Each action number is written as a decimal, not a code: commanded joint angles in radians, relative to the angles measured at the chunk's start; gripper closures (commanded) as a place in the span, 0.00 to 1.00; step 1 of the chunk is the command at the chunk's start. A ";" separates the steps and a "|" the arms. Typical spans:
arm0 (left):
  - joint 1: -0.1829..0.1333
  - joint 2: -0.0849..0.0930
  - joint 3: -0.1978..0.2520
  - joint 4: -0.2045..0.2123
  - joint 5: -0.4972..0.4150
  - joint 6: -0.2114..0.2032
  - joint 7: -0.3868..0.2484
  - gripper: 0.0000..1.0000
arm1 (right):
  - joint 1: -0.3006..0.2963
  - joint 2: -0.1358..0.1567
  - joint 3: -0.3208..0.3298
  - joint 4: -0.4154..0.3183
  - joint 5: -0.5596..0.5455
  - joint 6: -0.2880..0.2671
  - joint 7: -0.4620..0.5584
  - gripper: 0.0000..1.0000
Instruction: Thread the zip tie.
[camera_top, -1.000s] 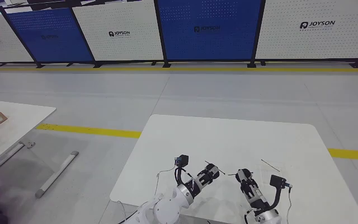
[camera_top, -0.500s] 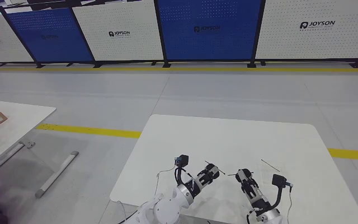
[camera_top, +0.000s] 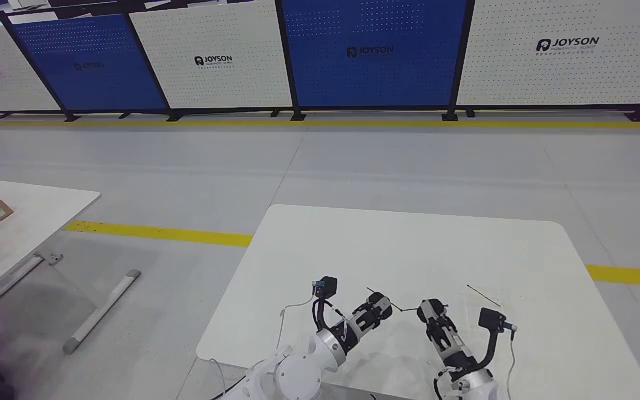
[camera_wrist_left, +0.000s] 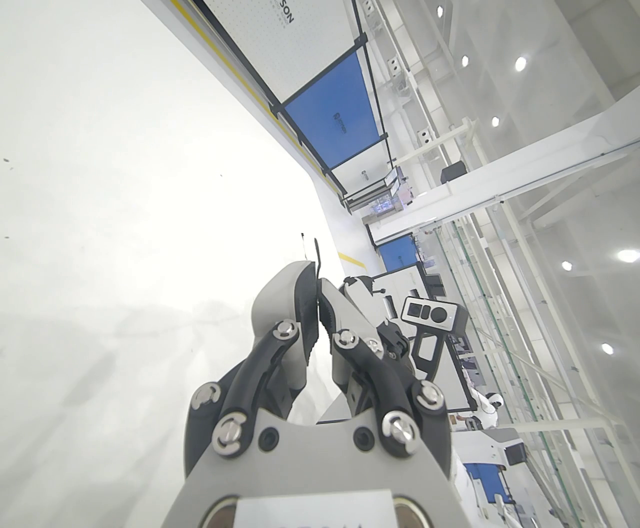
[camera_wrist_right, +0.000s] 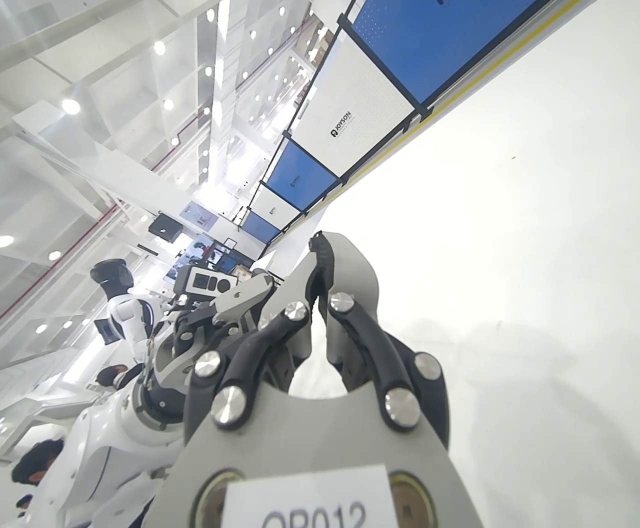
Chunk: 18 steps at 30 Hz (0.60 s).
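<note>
Left gripper (camera_wrist_left: 318, 281) low — tight on zip tie (camera_wrist_left: 316, 254), apparently.

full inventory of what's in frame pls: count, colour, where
table: 1, white, under both arms
zip tie: 1, black, pinched in left tool, end poking past the tips
loose strip: 1, black, thin, flat on table, probably a second tie
side table: 1, white, far left of top view
panels: several, blue and white, across the floor
floor lines: 2, yellow
left tool: 1, grey, black pads, shut
right tool: 1, grey, black pads, shut; load unclear
</note>
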<state>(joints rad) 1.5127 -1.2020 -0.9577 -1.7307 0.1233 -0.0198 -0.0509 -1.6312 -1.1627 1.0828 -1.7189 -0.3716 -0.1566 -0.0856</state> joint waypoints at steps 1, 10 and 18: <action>0.000 0.000 0.000 0.000 0.000 0.000 0.000 1.00 | -0.004 -0.001 0.006 -0.001 0.008 -0.007 0.001 1.00; 0.000 0.000 0.000 0.000 0.000 0.000 0.000 1.00 | -0.012 -0.001 0.018 -0.007 0.008 -0.011 0.002 1.00; 0.000 0.000 0.000 0.000 0.000 0.000 0.000 1.00 | -0.004 -0.007 0.008 -0.005 -0.003 0.002 0.020 1.00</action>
<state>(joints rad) 1.5127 -1.2020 -0.9577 -1.7307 0.1233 -0.0198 -0.0509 -1.6360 -1.1689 1.0919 -1.7246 -0.3740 -0.1551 -0.0664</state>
